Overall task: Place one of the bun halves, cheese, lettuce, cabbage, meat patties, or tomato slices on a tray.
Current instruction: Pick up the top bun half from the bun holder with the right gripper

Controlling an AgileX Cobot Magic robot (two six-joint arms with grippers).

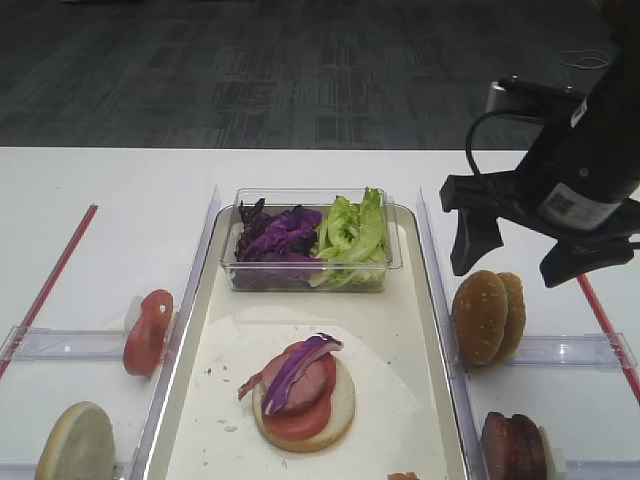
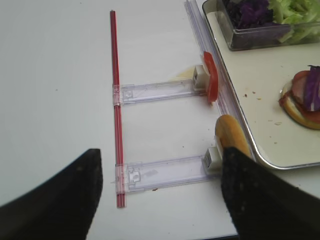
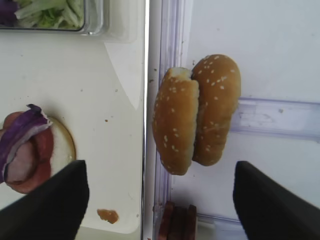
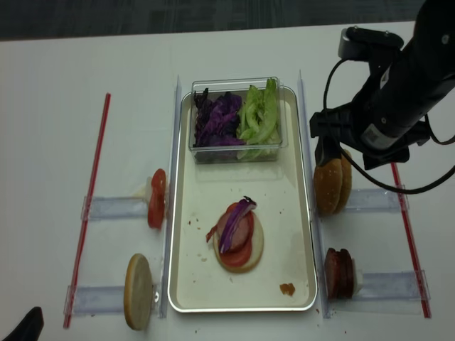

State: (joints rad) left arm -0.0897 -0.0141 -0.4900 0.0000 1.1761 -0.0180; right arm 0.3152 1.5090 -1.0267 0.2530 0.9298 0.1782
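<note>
the right tool (image 1: 528, 245) hangs with its jaws spread wide and empty, directly over the pair of sesame bun halves (image 1: 488, 316) standing on edge just right of the tray (image 1: 440, 330), outside its rim. the left tool (image 2: 160, 200) shows as two dark fingers at the bottom of its own wrist view, wide apart with nothing between them, hovering high over the table (image 1: 110, 200) near the left-hand racks.

going left to right: on the left of the table a pale flat-faced bun disc (image 1: 75, 442) and the tomato slices (image 1: 148, 330) stand upright in clear plastic holders. on the tray, a clear tub at the far end holds the cabbage (image 1: 275, 235) beside the lettuce (image 1: 352, 235), and nearer the front sits a part-built stack (image 1: 304, 395) of bun base, tomato, meat and a purple strip. right of the tray come the bun halves, then the meat patties (image 1: 513, 447) nearer the front.

the buns look light, soft and springy, so a hard squeeze would likely dent or crease the crust. the two lean against each other, touching face to back, so a grip should probably take only the tray-side one, pads across its thin edge-on width, one finger slipping into the seam between them. the seeded crust gives fair friction. the risk is dragging the neighbour along or tipping it off its holder.
</note>
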